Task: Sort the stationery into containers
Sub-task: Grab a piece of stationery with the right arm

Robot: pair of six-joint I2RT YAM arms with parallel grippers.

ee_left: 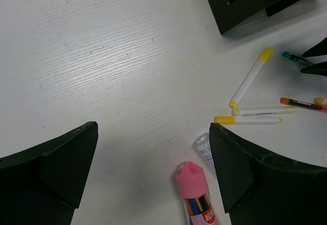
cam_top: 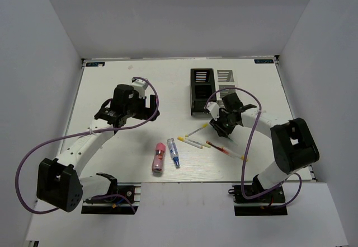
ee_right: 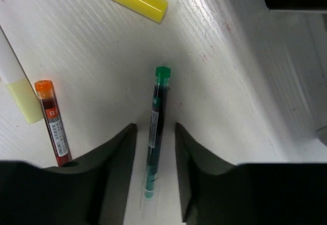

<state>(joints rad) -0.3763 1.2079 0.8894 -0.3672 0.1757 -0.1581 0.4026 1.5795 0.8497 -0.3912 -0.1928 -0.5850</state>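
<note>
The right tool (ee_right: 155,128) sits low over the tabletop (cam_top: 168,84), just in front of the black box (cam_top: 201,90). Its jaws are apart, one on each side of a thin green-capped pen (ee_right: 161,90). A sliver of tabletop shows between the pen and each finger, so nothing is clamped. The pen has a clear barrel with a dark core, a white label strip along it and a bright green cap at the far end. It lies flat and runs lengthwise between the fingers.

An orange-capped pen (ee_right: 53,125) with a dark red core lies just left of it. Beyond that are white pens with yellow ends, one with a bright yellow cap (ee_right: 138,0).

The left tool (ee_left: 152,133) hangs above bare tabletop, jaws wide apart and holding nothing. In its view the stubby pink tube (ee_left: 196,194) lies near the right finger, with a striped label below its rounded pink cap. The short clear tube (ee_left: 203,146) is just beside it.

From above, both tubes lie near the front edge, well apart from the boxes. The white box (cam_top: 226,77) stands right beside the black one at the back.
</note>
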